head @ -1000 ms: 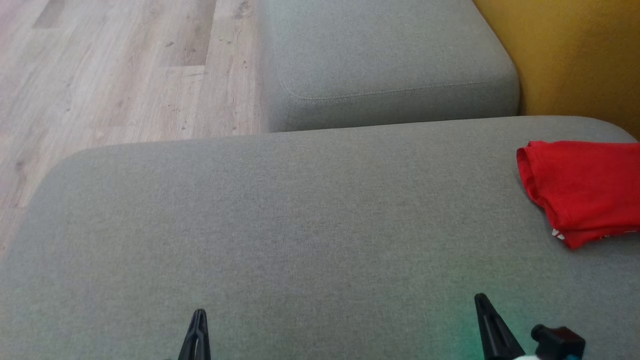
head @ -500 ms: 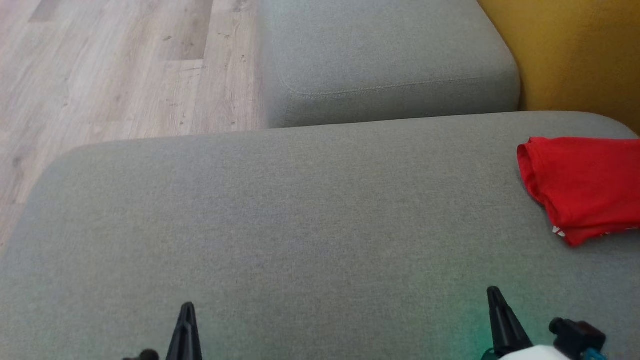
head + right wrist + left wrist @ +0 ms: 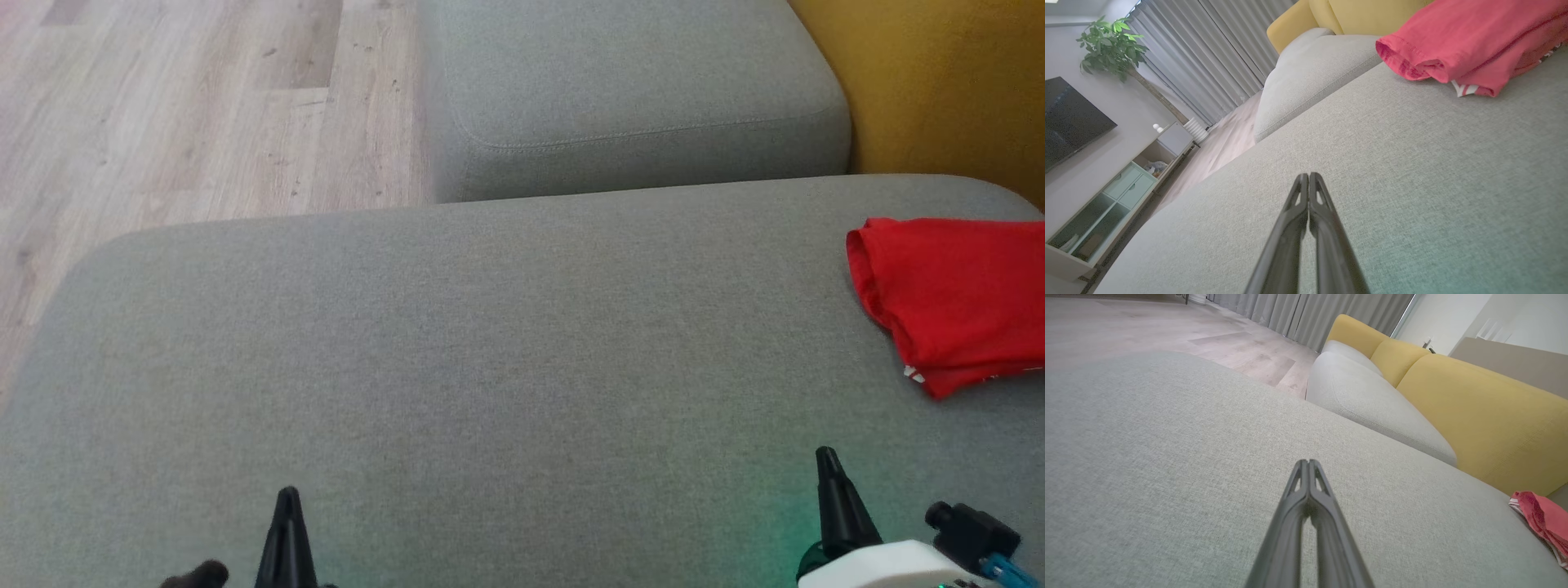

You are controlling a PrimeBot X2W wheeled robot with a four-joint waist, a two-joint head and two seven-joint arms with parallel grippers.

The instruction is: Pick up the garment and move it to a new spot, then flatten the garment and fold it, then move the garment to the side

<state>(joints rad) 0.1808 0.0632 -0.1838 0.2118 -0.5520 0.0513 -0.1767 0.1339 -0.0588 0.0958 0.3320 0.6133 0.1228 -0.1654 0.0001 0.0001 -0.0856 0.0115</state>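
The red garment [image 3: 955, 298] lay folded at the far right side of the wide grey seat [image 3: 490, 343], close to the yellow backrest [image 3: 939, 82], and the right edge of the head view cut part of it off. A small piece of white print showed at its lower corner. Both grippers were well apart from it and held nothing. The left gripper [image 3: 287, 494] stood at the lower left of the head view, its two dark fingers pressed together into one thin point over the bare fabric of the seat. In the left wrist view the tips met with no gap between them. The right gripper [image 3: 826, 456] stood at the lower right, nearer to the garment but not touching it. Its fingers were also fully together, as the right wrist view showed. In that view the garment lay ahead, to the upper right of the fingertips, with a hemmed edge turned toward the camera. Beyond the seat there was a second grey cushion [image 3: 620, 82], and to the left of it a light wooden floor [image 3: 180, 106]. The right wrist view also showed grey curtains [image 3: 1208, 53], a green plant [image 3: 1110, 45] and a low cabinet [image 3: 1106, 196].
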